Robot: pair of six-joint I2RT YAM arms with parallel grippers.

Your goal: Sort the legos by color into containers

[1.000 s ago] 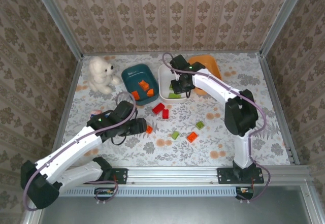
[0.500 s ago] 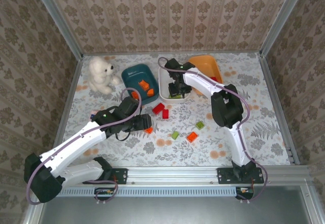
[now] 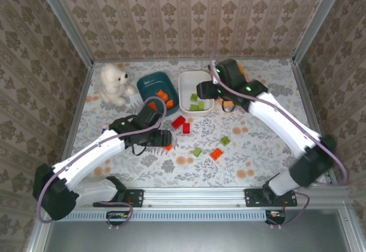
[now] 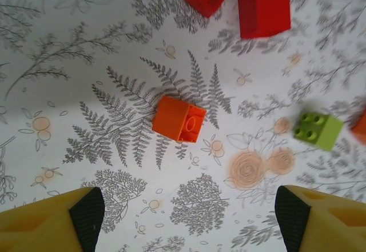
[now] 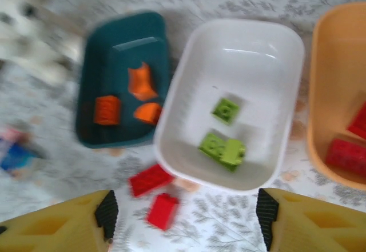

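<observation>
My left gripper [image 4: 189,220] stands open above the table with nothing between its fingers. An orange lego [image 4: 179,119] lies just ahead of it, beside the gripper [image 3: 160,138] in the top view. Two red legos [image 3: 182,124] lie near the white container [image 3: 184,92]. My right gripper [image 5: 186,212] hangs open and empty above that container's right edge. Three green legos [image 5: 222,149] lie in the white container [image 5: 251,29]. Orange legos [image 5: 141,82] lie in the teal container [image 5: 123,35], red ones [image 5: 347,156] in the orange container [image 5: 329,63].
A white plush bear [image 3: 114,83] sits at the back left beside the teal container [image 3: 150,83]. Two green legos [image 3: 197,151] [image 3: 225,140] and an orange one [image 3: 216,154] lie mid-table. Patterned walls close off three sides.
My right gripper has opened and lifted back from inside the white container, empty. My left gripper has moved right toward the loose orange lego.
</observation>
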